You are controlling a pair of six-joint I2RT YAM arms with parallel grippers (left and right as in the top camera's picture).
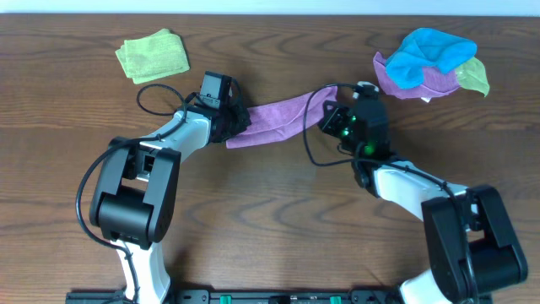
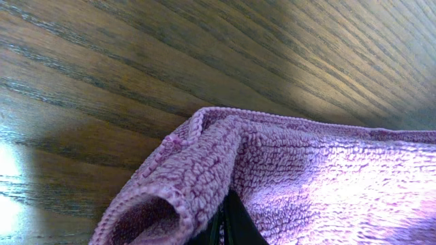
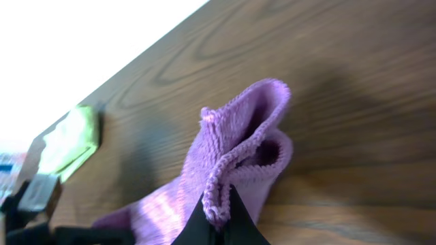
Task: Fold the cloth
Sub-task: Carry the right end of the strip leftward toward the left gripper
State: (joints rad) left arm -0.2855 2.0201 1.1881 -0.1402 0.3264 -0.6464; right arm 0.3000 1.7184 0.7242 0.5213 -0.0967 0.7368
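Note:
The cloth [image 1: 278, 118] is an orchid microfibre towel stretched in a narrow band between my two grippers above the middle of the table. My left gripper [image 1: 234, 125] is shut on its left end; in the left wrist view the cloth [image 2: 306, 177] folds over the closed fingertips [image 2: 228, 228]. My right gripper [image 1: 331, 114] is shut on its right end; in the right wrist view a doubled hem of the cloth [image 3: 238, 156] sits pinched between the black fingers [image 3: 219, 219].
A light-green folded cloth [image 1: 153, 56] lies at the back left, also in the right wrist view [image 3: 68, 139]. A bunched pile of a purple cloth [image 1: 413, 83], a bright-blue one [image 1: 430, 52] and a green one lies at the back right.

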